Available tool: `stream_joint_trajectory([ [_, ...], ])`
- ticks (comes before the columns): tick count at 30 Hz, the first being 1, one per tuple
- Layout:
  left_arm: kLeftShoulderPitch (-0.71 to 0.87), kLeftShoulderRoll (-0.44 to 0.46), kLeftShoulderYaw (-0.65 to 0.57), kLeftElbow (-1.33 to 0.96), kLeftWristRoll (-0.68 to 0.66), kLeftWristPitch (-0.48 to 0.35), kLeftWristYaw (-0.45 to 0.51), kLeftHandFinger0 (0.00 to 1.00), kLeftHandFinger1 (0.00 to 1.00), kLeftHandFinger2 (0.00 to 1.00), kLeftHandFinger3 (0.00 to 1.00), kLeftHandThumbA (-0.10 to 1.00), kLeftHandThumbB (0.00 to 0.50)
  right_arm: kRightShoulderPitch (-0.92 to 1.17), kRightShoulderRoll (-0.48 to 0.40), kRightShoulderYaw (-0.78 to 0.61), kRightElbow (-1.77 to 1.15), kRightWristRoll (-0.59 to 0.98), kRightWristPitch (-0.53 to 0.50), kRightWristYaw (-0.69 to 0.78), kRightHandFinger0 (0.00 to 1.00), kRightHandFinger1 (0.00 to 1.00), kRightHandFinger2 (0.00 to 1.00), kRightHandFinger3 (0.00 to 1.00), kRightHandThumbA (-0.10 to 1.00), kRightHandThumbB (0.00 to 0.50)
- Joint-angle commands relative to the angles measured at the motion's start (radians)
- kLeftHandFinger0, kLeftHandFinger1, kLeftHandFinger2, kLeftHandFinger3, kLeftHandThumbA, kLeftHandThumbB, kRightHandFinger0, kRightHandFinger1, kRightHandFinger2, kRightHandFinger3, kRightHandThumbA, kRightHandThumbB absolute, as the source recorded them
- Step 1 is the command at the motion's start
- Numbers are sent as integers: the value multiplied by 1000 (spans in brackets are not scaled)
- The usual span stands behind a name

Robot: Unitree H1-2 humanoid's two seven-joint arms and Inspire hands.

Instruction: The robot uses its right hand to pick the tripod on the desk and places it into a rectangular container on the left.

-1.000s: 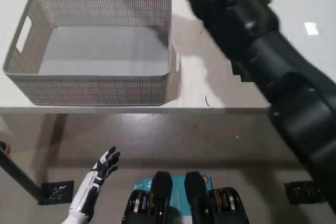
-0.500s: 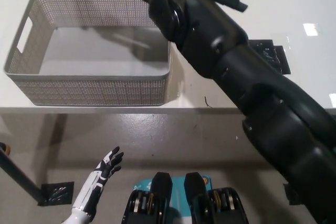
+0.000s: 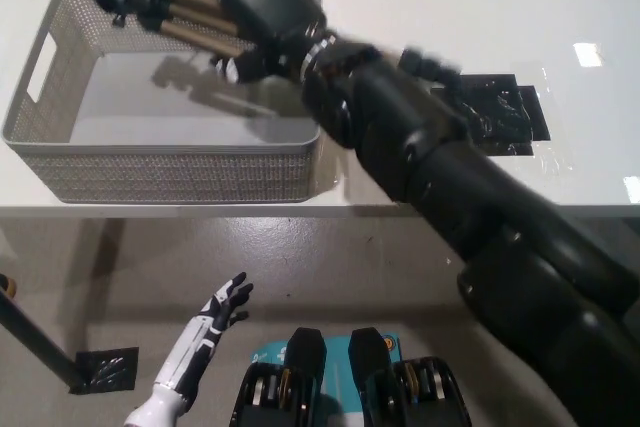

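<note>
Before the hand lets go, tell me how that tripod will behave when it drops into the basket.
The tripod, held in the right hand, looks stiff, with folded legs, so it probably lands as one piece. Being long and tilted over the basket, it may lean on the rim. Its rounded legs might roll slightly.

A folded tripod with tan legs and a black head [image 3: 165,2] lies tilted above a grey perforated rectangular container [image 3: 180,162], near its far rim.

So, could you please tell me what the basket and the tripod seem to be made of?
The basket looks like grey perforated metal mesh or moulded plastic, matte; tiny holes cover its walls. The tripod, held in the right hand, shows tan, probably metal legs and a black head.
</note>
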Motion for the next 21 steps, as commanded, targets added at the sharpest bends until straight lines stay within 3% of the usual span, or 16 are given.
stream_joint_trajectory([
  [1,-26,3,-13,-2,25,-38,-5,966,1000,1000,1000,1000,500,-57,50,34,-63,-55,-9,-34,0,1,118,460,-100,309],
  [4,-28,4,-23,3,30,-38,-6,964,1000,1000,1000,1000,500,-36,65,54,-71,-72,-29,-81,0,0,24,520,-100,280],
  [5,-27,5,-25,4,28,-38,-9,977,1000,1000,1000,1000,500,-34,73,55,-73,-73,-31,-84,0,0,44,538,-100,272],
  [8,-33,5,-29,8,30,-38,-8,983,1000,1000,1000,1000,500,-32,80,44,-92,-67,-41,-83,0,0,1,486,-100,274],
  [9,-33,4,-30,11,32,-38,-1,963,1000,1000,1000,1000,500,-36,82,34,-113,-57,-21,-38,289,401,504,775,510,328],
  [10,-33,4,-31,10,34,-38,2,954,1000,1000,1000,1000,500,-38,80,25,-122,-45,-15,1,557,738,873,1000,722,390],
  [11,-33,5,-31,9,37,-38,5,952,1000,1000,1000,1000,500,-39,79,14,-134,-29,-8,50,693,880,1000,1000,751,384],
  [12,-34,4,-28,15,23,-38,-6,964,1000,1000,1000,1000,500,-44,72,-10,-149,8,-6,129,1000,1000,1000,1000,837,430],
  [14,-36,3,-29,21,23,-38,-9,951,1000,1000,1000,1000,500,-62,55,-23,-156,6,-1,153,1000,1000,1000,1000,954,481],
  [15,-37,3,-30,20,23,-38,-9,946,1000,1000,1000,1000,500,-69,50,-34,-160,12,3,171,1000,1000,1000,1000,996,481],
  [21,-44,1,-25,14,24,-38,-3,922,1000,1000,1000,1000,500,-129,8,-139,-215,75,54,309,1000,1000,1000,1000,1000,500],
])
